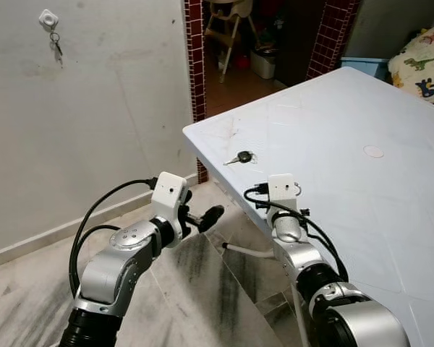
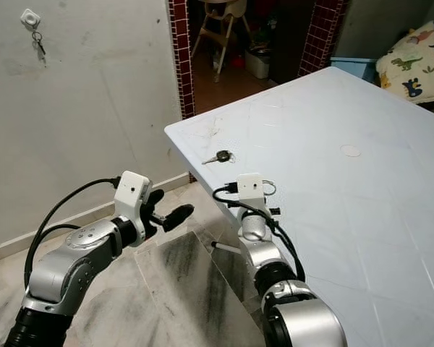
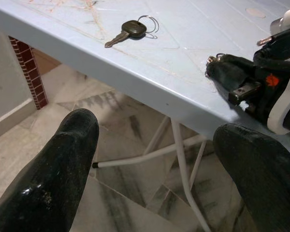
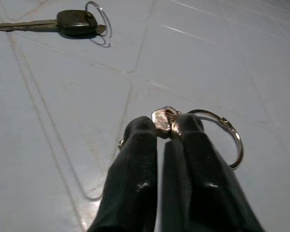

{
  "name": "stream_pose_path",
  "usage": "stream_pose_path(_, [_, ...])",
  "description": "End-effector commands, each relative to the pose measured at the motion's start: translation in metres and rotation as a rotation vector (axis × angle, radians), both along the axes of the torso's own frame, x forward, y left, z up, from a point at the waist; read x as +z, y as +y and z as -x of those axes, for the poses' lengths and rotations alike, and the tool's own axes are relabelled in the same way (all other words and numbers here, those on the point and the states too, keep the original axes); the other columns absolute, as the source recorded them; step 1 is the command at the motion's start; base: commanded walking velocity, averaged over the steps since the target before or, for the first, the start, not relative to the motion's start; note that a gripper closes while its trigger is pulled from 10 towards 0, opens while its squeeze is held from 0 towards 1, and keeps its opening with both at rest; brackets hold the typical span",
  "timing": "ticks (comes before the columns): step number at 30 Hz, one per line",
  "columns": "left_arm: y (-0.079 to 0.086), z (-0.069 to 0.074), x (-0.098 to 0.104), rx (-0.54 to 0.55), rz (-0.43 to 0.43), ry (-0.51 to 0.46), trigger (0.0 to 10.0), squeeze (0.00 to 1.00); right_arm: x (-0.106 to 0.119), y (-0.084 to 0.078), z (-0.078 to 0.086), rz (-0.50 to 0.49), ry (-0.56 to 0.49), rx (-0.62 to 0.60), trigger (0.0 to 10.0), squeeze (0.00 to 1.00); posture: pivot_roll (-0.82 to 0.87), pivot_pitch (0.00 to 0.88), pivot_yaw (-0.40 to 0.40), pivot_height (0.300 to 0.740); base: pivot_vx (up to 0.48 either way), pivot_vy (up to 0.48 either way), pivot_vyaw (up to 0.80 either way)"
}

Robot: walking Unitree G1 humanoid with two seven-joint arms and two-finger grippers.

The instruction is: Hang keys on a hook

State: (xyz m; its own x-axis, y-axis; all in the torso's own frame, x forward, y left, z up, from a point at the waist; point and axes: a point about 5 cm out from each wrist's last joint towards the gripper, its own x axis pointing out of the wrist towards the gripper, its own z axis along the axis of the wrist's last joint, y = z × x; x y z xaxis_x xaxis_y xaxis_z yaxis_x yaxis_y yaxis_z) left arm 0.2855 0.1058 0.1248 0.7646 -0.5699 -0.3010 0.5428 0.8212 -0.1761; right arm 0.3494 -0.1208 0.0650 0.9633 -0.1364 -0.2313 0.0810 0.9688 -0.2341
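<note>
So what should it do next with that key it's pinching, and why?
Probably lift the right gripper off the table and turn toward the wall hook: its fingers are already shut on a key with its ring, and the hook is off to the left.

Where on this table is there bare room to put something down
Most of the table is bare: the wide stretch right of the right gripper, around the faint round mark and back to the far edge. The near-left corner is busier, with the loose key ahead of that gripper, which pinches a small key.
</note>
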Motion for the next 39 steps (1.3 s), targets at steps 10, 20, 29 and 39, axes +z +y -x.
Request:
stream_pose_path(10, [0.000, 0.000, 0.003, -0.005, -0.004, -0.008, 10.0, 0.00, -0.005, -0.019, 0.006, 0.001, -0.014, -0.030, 0.0, 0.00, 0.19, 0.000, 0.022, 0.740, 0.000, 0.000, 0.00])
stream_pose_path(20, [-0.001, -0.003, 0.003, -0.005, -0.001, -0.011, 10.0, 0.00, -0.001, -0.042, 0.020, 0.030, -0.075, -0.018, 0.0, 0.00, 0.17, 0.000, 0.030, 0.740, 0.000, 0.000, 0.00])
stream_pose_path(29, [-0.006, -0.009, 0.009, -0.028, 0.035, -0.045, 10.0, 0.00, 0.009, -0.044, 0.034, 0.030, -0.149, 0.028, 10.0, 0.00, 0.14, 0.000, 0.036, 0.740, 0.000, 0.000, 0.00])
stream_pose_path(39, [-0.003, -0.008, 0.007, -0.025, 0.059, -0.061, 10.0, 0.00, 0.022, -0.023, 0.058, -0.022, -0.191, 0.132, 10.0, 1.00, 0.12, 0.000, 0.028, 0.740, 0.000, 0.000, 0.00])
